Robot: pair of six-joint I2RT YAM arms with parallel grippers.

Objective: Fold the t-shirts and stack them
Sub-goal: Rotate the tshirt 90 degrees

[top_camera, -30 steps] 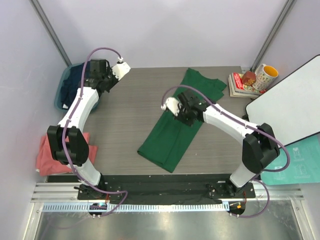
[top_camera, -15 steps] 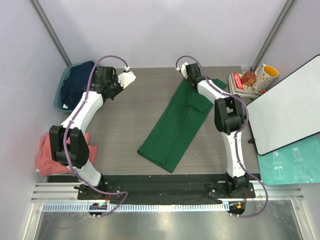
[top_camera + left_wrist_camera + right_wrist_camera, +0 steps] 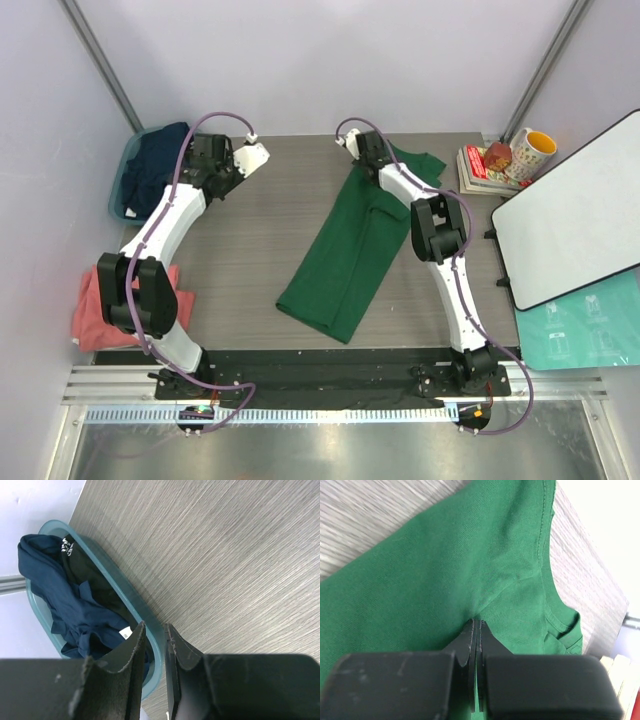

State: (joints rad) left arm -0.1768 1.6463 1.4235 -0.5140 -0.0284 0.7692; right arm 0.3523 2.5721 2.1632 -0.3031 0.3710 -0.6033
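Three t-shirts show in the top view. The dark green t-shirt (image 3: 345,260) lies flat on the table (image 3: 260,230), a long strip running from about 6 o'clock of the table's middle up toward 1 o'clock, where its sleeve end spreads near the far edge. The right arm reaches out straight to that far end. In the right wrist view the right gripper (image 3: 476,622) has its fingers pressed together with no gap, pinching a small pucker of the green cloth, and wrinkles run out from the tips (the collar's seam shows just to the right).

The navy t-shirt (image 3: 75,605) sits crumpled in the teal tub (image 3: 118,200) at 10 o'clock, off the table's corner. The left gripper (image 3: 154,625) hangs over the tub's rim on the table side, its fingers a narrow slit apart with nothing between them.

The salmon-pink t-shirt (image 3: 95,315) lies in a heap at 8 o'clock, beside the left arm's elbow and well apart from the green one.
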